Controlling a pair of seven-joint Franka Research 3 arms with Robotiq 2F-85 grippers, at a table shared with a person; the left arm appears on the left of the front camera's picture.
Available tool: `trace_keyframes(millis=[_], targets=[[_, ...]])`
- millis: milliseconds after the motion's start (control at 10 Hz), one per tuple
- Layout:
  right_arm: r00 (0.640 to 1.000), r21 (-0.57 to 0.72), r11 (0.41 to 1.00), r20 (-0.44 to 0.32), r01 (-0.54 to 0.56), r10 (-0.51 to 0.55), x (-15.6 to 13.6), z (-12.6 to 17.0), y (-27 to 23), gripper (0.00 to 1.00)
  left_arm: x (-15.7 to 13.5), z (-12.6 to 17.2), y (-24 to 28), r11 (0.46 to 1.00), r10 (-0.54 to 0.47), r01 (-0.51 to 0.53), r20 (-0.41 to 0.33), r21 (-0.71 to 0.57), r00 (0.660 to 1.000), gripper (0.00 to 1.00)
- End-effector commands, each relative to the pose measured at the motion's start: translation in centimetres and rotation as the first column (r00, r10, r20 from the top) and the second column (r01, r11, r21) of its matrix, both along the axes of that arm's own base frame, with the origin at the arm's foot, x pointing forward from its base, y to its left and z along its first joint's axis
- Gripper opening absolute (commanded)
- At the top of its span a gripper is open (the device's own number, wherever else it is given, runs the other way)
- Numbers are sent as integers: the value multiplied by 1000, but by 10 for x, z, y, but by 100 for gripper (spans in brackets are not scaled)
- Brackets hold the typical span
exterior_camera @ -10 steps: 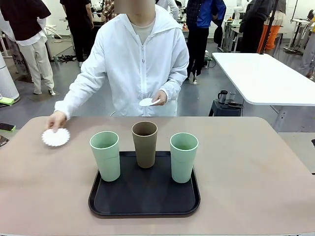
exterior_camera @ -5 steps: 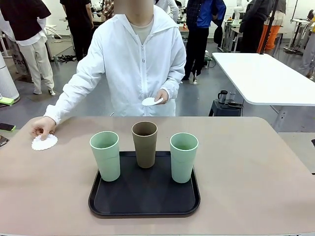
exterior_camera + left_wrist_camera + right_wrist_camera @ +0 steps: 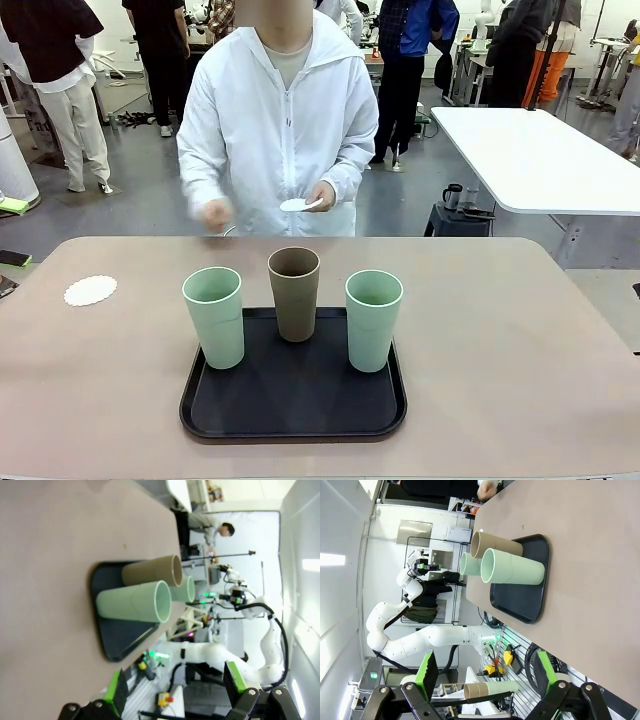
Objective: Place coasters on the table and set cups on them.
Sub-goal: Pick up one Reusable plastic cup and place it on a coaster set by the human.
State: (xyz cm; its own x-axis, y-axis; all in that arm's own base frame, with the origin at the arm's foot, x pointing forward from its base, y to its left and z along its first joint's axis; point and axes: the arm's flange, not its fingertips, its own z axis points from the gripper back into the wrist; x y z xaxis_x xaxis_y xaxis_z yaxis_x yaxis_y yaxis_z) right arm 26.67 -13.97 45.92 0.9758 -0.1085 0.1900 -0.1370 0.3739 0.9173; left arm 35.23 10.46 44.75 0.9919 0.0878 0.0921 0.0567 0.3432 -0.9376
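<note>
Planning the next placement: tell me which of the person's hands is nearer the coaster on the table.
Right hand, raised in the air diagonally behind the coaster; the left hand, holding another coaster, is farther away.

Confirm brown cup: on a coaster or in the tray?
In the tray, upright. The brown cup stands at its far edge; the laid coaster lies bare.
</note>
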Motion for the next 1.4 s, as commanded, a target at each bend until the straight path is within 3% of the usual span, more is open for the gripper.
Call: trace_keyframes(millis=[0,400,500,600,700,800,900,1100,1300], targets=[[1000,13,1000,6,-3,3,0,0,0,100,1,1,0,1000,-11,11,12,-5,1000,100],[1000,13,1000,6,-3,3,0,0,0,100,0,0,0,1000,0,0,0,0,1000,100],[1000,13,1000,6,-3,3,0,0,0,100,11,10,-8,987,-95,62,233,146,968,100],[1000,13,1000,6,-3,3,0,0,0,100,18,20,-18,946,-221,87,424,312,878,100],[1000,13,1000,6,-3,3,0,0,0,100,24,30,-38,888,-359,130,489,440,795,100],[1000,13,1000,6,-3,3,0,0,0,100,27,38,-61,806,-501,164,507,569,701,100],[1000,13,1000,6,-3,3,0,0,0,100,25,42,-83,679,-660,194,472,709,585,100],[1000,13,1000,6,-3,3,0,0,0,100,16,48,-119,560,-761,130,447,818,470,100],[1000,13,1000,6,-3,3,0,0,0,100,1,50,-163,434,-834,63,374,899,405,100]])
